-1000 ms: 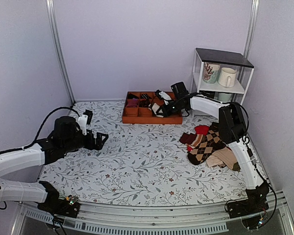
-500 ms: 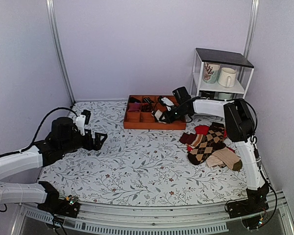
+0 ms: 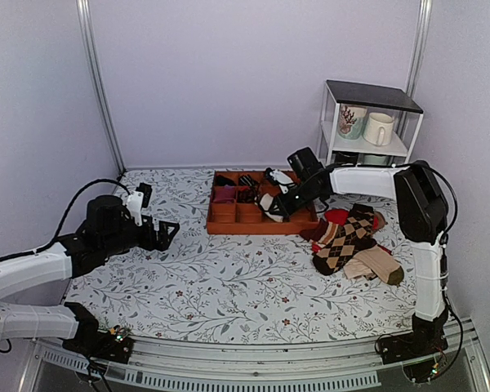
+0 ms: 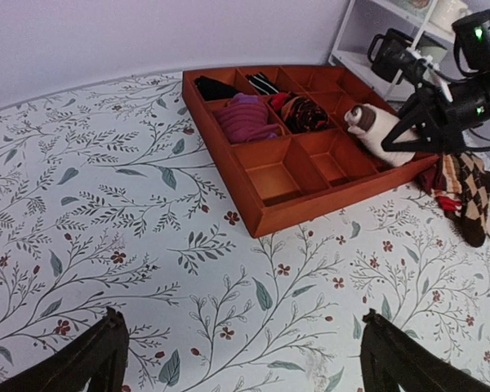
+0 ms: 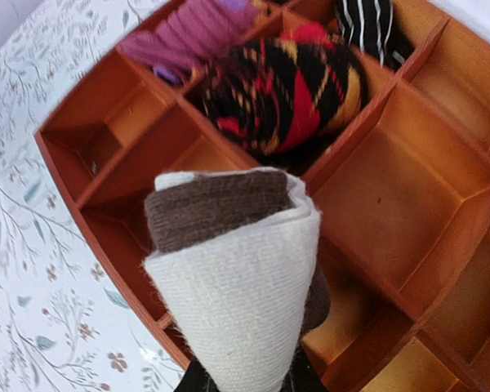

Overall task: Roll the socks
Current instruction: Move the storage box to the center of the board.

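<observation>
Four compartments of the orange wooden tray (image 3: 253, 227) already hold rolled pairs. A black pair (image 4: 215, 87) sits in the far left corner with a black-and-white striped pair (image 4: 264, 82) just right of it. One row nearer there's a magenta pair (image 4: 245, 122), and a black, red and yellow patterned pair (image 5: 290, 86) beside that.

The right gripper (image 3: 279, 202) is reaching in over the right part of the tray, fingers clamped on the rolled socks (image 5: 237, 269). That's the cream bundle with the dark brown band showing at the open end. It's tilted over the compartments on the near right side. I can't tell if it touches the bottom of one or just hangs above.

The left gripper (image 3: 165, 233) is way off at the left side of the floral tablecloth (image 3: 229, 278), well apart from the tray. Its fingers are spread wide with nothing between them.

Right of the tray there's a loose heap on the cloth: brown argyle socks (image 3: 343, 241), a red sock (image 3: 336, 216) and a tan sock with a dark toe (image 3: 380, 265). Behind that, in the far right corner, a small white shelf (image 3: 408, 147) carries a patterned mug (image 3: 352, 121) and a cream mug (image 3: 379, 128).
</observation>
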Motion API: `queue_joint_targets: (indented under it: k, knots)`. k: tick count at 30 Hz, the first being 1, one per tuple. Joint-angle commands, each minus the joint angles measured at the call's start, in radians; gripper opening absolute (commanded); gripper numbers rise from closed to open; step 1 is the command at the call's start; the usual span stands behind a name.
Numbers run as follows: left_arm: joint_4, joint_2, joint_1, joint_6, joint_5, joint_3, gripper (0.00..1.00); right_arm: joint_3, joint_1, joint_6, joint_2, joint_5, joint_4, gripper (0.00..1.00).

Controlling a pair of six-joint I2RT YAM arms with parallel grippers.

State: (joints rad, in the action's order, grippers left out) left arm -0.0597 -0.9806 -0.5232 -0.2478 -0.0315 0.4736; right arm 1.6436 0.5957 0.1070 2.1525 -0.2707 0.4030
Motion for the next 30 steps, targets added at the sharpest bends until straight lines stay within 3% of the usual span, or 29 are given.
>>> queue_joint_targets:
  k: [1,7,16,30]
  knots:
    - [-0.029,-0.010,0.014,-0.002,0.006,-0.005,1.00,0.089,0.020,-0.080,-0.095,-0.007,-0.084,0.00]
    - [-0.034,-0.015,0.014,-0.008,-0.004,0.007,1.00,0.278,0.114,-0.064,0.041,-0.019,0.017,0.00]
    - [-0.043,-0.035,0.014,-0.021,0.008,0.016,0.99,0.273,0.178,-0.251,0.157,0.000,-0.117,0.00]
    - [-0.057,-0.033,0.014,-0.009,0.011,0.007,0.99,0.347,0.202,-0.340,0.323,0.042,-0.170,0.00]
